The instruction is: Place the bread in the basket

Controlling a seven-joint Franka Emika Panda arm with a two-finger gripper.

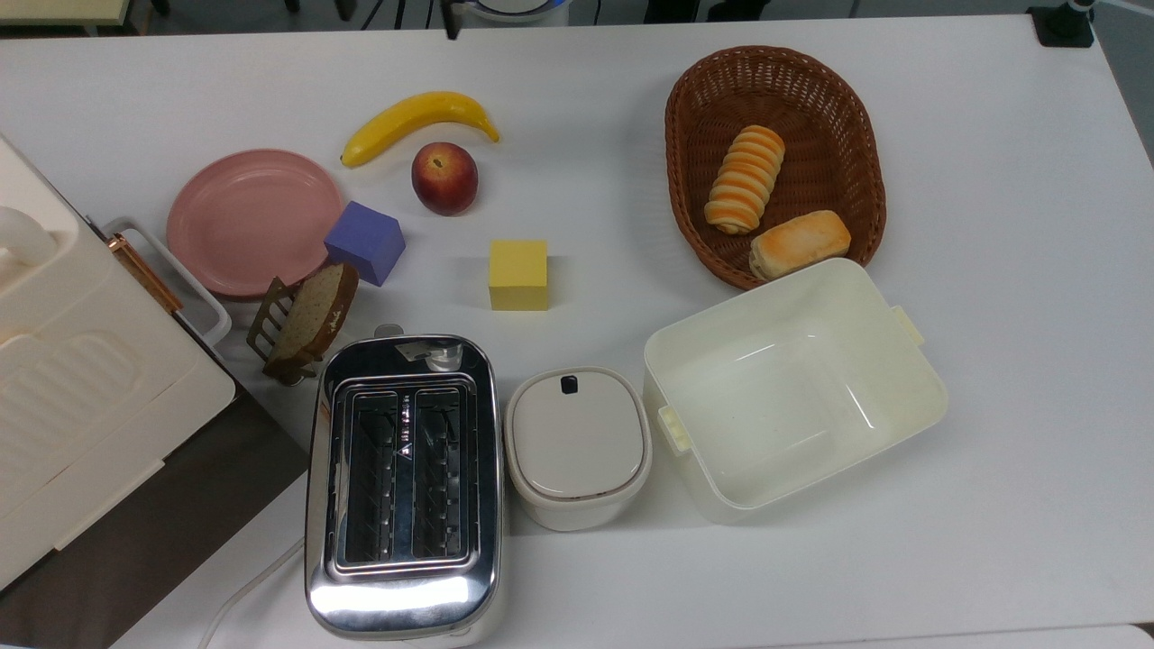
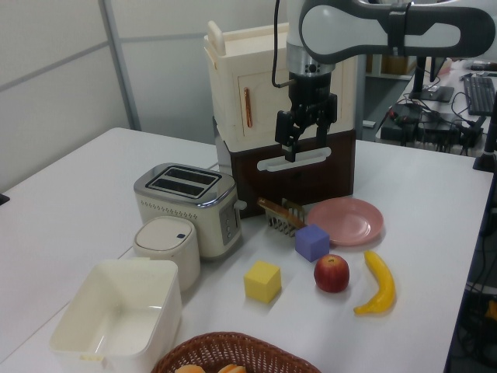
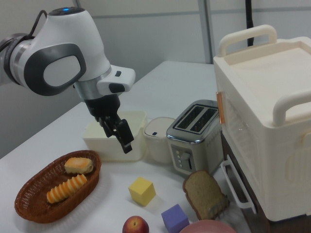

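Observation:
The bread [image 1: 745, 178], a long roll striped orange and cream, lies inside the oval wicker basket [image 1: 816, 113] at the top view's upper right. The right view has the bread [image 3: 67, 188] and basket [image 3: 28, 206] at lower left. The basket's rim [image 2: 233, 342] shows at the left view's bottom edge. My gripper [image 2: 304, 138] hangs open and empty, high above the table in front of the cream cabinet, far from the basket. In the right view the gripper [image 3: 118, 136] points down in front of the cream tub, above and to the right of the basket.
A short golden bun [image 1: 800, 243] lies in the basket beside the bread. Nearby are a cream tub [image 1: 911, 397], lidded container [image 1: 577, 446], toaster [image 1: 403, 478], yellow cube [image 1: 518, 274], purple cube [image 1: 364, 242], apple [image 1: 444, 178], banana [image 1: 416, 119], pink plate [image 1: 248, 216], slice rack [image 1: 302, 320] and cabinet [image 1: 72, 388].

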